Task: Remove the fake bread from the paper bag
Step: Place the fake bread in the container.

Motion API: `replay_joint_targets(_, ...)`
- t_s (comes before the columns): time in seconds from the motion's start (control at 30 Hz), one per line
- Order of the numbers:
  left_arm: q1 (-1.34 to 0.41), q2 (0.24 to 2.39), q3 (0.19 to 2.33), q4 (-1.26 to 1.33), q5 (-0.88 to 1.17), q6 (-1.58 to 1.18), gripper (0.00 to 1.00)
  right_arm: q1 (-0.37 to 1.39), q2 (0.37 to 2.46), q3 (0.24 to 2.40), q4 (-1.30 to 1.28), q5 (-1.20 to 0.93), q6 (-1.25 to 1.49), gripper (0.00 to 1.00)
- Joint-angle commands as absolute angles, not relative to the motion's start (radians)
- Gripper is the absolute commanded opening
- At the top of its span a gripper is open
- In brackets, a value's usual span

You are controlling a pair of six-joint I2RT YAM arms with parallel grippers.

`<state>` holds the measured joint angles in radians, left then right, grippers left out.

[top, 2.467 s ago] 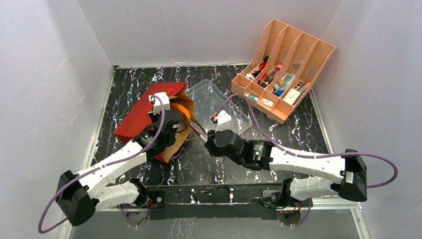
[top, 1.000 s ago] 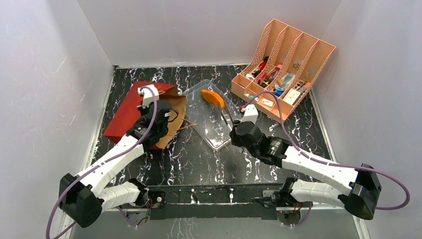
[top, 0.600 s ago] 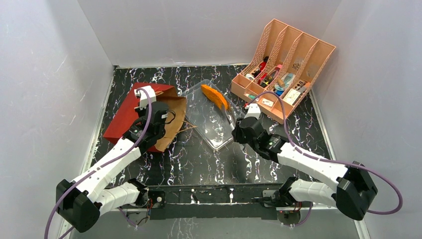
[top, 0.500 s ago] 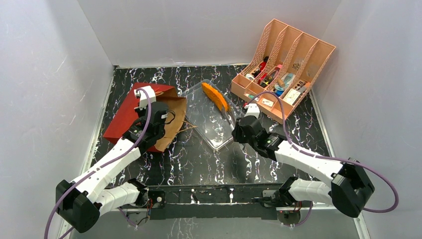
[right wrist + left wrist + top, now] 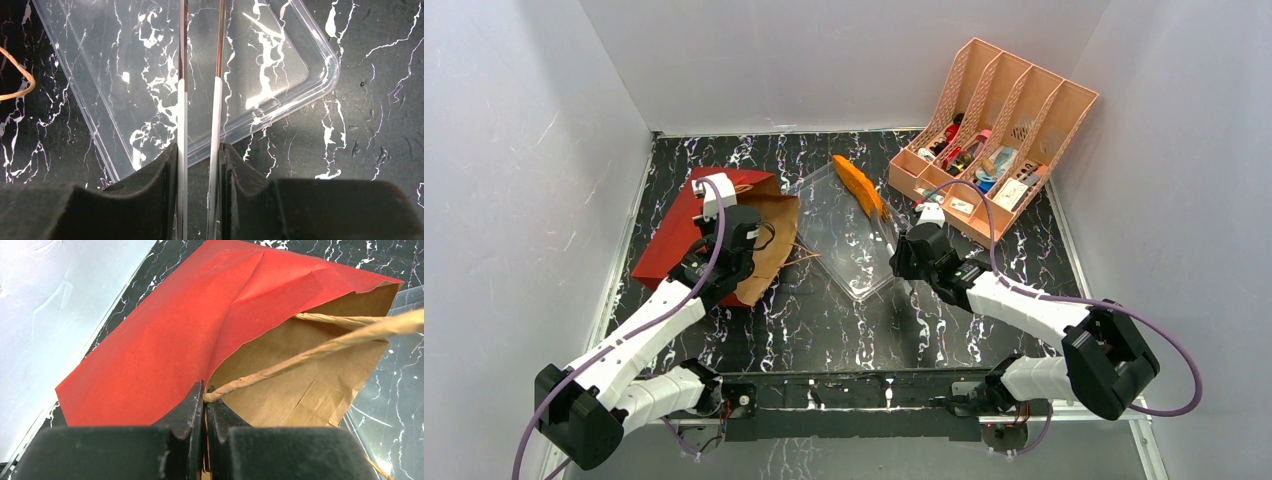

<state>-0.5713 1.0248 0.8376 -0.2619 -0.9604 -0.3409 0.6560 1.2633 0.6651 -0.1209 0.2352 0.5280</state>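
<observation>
My left gripper (image 5: pixel 205 392) is pinching the handle (image 5: pixel 320 347) of the paper bag (image 5: pixel 165 335). The bag is lying on its side on the table (image 5: pixel 824 320), right in front of that gripper. Its open mouth is facing the gripper's right. Further right, past the mouth, the tray (image 5: pixel 844 250) is lying flat. My right gripper (image 5: pixel 200 150) is sitting at the tray's near edge. It is squeezing two sticks (image 5: pixel 182 110) that are reaching straight ahead over the tray. The fake bread (image 5: pixel 858 185) is sitting at their far tips, by the tray's far edge. A rack (image 5: pixel 994 130) is standing ahead and to the right of this gripper.
</observation>
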Motion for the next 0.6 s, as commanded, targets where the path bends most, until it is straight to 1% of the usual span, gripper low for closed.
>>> replay_joint_targets(0.0,-0.569,1.004,0.83,-0.245,-0.974,-0.344,0.0,0.65,1.228,0.661,-0.048,0.222,0.513,0.19)
replay_joint_targets(0.07,-0.568,1.006,0.826,-0.243,-0.972,-0.346,0.0,0.65,1.22,0.655,-0.049,0.219,0.514,0.25)
replay_joint_targets(0.23,-0.569,1.006,0.821,-0.241,-0.968,-0.353,0.0,0.65,1.205,0.645,-0.067,0.203,0.516,0.29)
replay_joint_targets(0.37,-0.568,1.007,0.827,-0.243,-0.965,-0.353,0.0,0.65,1.185,0.634,-0.078,0.193,0.521,0.36)
replay_joint_targets(0.43,-0.568,1.008,0.831,-0.245,-0.964,-0.353,0.0,0.65,1.181,0.631,-0.085,0.191,0.521,0.38)
replay_joint_targets(0.57,-0.568,1.006,0.836,-0.254,-0.961,-0.356,0.0,0.65,1.168,0.63,-0.113,0.184,0.531,0.38)
